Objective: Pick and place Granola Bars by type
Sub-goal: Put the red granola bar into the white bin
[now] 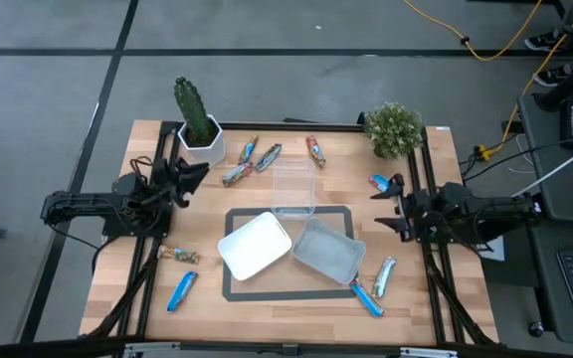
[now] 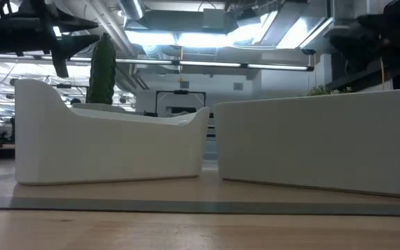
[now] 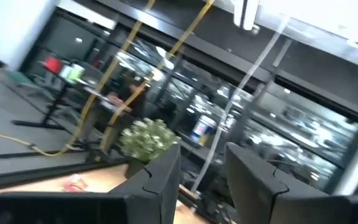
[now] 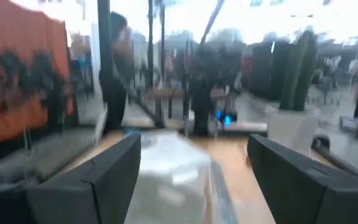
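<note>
nothing's been sorted yet, so the Granola Bars (image 1: 252,159) are left scattered over the counter (image 1: 436,288) round the tubs (image 1: 255,245), with the left gripper (image 1: 195,175) part-spread and right gripper (image 1: 394,206) spread wide, both empty

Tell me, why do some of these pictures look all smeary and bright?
The right wrist view is smeared beyond its dark gripper fingers, so the room and the pale tub look soft. The left wrist view is tilted and streaky, with bright window glare. The low view has glaring ceiling lights above the white tub. The high view is evenly lit and sharp.
</note>
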